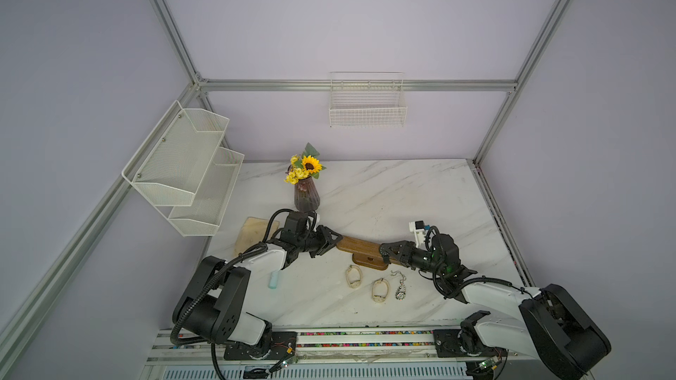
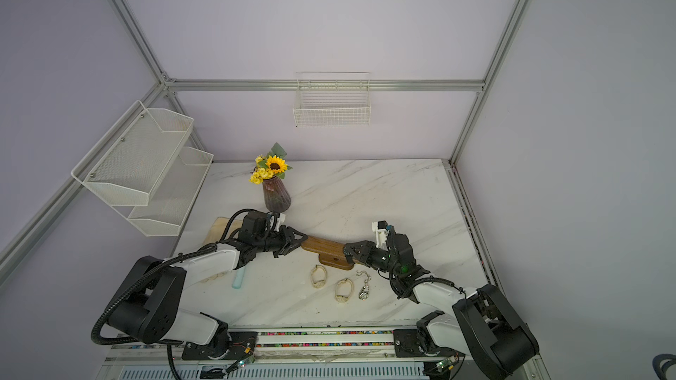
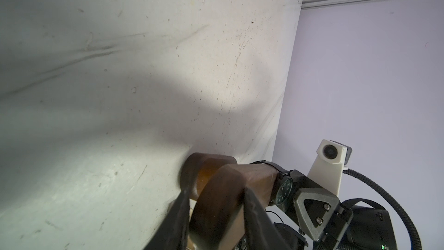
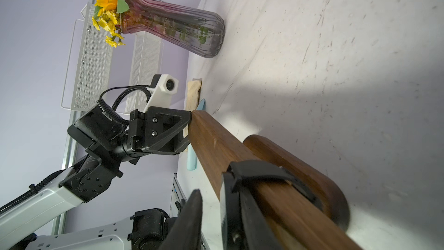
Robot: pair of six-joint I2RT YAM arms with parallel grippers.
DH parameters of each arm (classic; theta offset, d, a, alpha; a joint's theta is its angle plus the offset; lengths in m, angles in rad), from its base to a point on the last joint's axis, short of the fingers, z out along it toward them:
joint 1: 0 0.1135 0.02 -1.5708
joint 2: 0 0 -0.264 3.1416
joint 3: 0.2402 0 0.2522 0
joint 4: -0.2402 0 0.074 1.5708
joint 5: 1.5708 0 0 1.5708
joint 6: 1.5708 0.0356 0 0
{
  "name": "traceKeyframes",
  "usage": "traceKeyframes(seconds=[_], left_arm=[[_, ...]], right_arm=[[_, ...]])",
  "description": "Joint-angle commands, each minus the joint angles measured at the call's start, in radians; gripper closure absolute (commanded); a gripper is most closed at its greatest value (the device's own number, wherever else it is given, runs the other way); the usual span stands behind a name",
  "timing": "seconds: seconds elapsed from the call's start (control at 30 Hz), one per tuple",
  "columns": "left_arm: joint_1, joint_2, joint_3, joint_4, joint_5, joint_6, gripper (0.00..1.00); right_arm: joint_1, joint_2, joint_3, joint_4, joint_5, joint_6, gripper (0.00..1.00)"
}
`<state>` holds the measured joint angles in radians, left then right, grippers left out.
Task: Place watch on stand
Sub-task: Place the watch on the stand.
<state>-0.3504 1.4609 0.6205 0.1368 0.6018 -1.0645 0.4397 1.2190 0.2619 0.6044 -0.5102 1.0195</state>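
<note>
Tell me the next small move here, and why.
Probably draw the right gripper back off the bar's end. The watch already loops around the stand, the right jaws look open, and the left gripper clamps the other end steady.

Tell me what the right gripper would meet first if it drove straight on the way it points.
The watch, strapped round the stand right at the tips of the right gripper; farther along, likely the left gripper clamping the other end.
</note>
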Motion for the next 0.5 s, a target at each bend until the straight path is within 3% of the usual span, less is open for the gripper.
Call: traceKeyframes(seconds=[0.0,0.27,0.47], left_arm=[[-0.002,-0.017,-0.028,-0.037,-0.017,-0.002,0.63],[-0.003,-0.015,-0.027,-0.045,-0.016,0.003,0.63],[-0.003,-0.012,-0.025,-0.046,-0.016,0.005,0.63]], right_arm=[[0.004,-0.021,0.006,-0.082,0.009,-0.003,0.70],[0.001,-0.209,0.031,-0.364,0.046,-0.068,0.60],[-0.002,-0.237,0.045,-0.474,0.041,-0.100,0.57]])
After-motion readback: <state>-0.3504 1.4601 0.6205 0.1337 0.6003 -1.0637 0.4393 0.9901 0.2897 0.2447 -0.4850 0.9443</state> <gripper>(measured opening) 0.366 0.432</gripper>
